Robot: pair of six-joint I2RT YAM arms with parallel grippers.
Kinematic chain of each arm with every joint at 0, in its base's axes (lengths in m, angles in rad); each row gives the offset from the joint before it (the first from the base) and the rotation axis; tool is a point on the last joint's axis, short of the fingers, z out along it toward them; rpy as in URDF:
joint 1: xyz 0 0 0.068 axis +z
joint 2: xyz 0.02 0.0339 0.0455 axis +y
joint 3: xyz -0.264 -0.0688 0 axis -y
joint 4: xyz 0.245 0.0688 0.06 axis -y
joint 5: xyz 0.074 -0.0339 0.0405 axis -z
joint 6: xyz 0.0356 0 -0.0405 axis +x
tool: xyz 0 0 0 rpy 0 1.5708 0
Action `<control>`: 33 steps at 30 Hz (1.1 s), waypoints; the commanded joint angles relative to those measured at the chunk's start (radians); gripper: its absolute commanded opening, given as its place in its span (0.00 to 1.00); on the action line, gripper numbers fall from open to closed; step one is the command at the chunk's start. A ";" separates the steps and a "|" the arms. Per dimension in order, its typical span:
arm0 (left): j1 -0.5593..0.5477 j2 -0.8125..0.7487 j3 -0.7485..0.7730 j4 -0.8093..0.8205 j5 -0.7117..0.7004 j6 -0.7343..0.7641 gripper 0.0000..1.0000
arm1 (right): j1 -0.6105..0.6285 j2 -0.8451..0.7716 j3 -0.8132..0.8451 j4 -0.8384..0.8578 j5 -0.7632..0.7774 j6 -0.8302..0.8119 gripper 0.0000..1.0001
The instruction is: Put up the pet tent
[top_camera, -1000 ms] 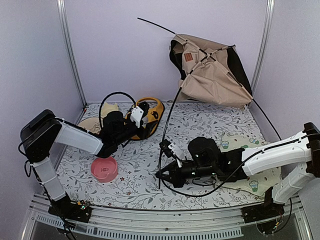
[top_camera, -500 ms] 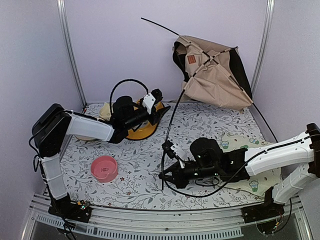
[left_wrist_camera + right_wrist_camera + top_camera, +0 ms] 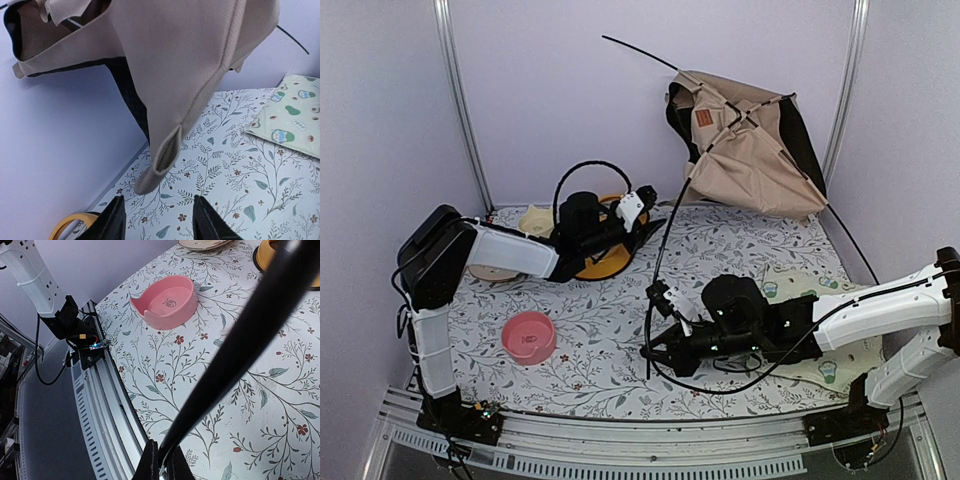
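The tan pet tent (image 3: 745,150) leans collapsed against the back wall at the right, with a brown label patch (image 3: 699,118) and black crossing poles. One long black pole (image 3: 650,290) curves down from it to the table. My right gripper (image 3: 650,352) is shut on the lower end of this pole (image 3: 240,340), well above the table near the front; in its wrist view the gripper (image 3: 162,465) pinches it tightly. My left gripper (image 3: 657,222) is open and empty over the back of the table, left of the tent. In its wrist view the gripper (image 3: 157,222) faces a hanging corner of the tent (image 3: 200,75).
A yellow double-bowl feeder (image 3: 602,258) lies under my left arm. A pink bowl (image 3: 528,337) sits front left. A cream mat with green prints (image 3: 840,360) lies under my right arm. A cream dish (image 3: 535,218) is at back left. A metal rail (image 3: 620,455) runs along the front edge.
My left arm has swung right and back, past the yellow feeder towards the tent. My right gripper holds the pole and has shifted slightly right.
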 commanded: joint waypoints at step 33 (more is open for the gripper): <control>0.016 0.043 0.095 -0.026 0.018 0.069 0.31 | -0.009 0.004 0.067 -0.031 0.060 -0.056 0.00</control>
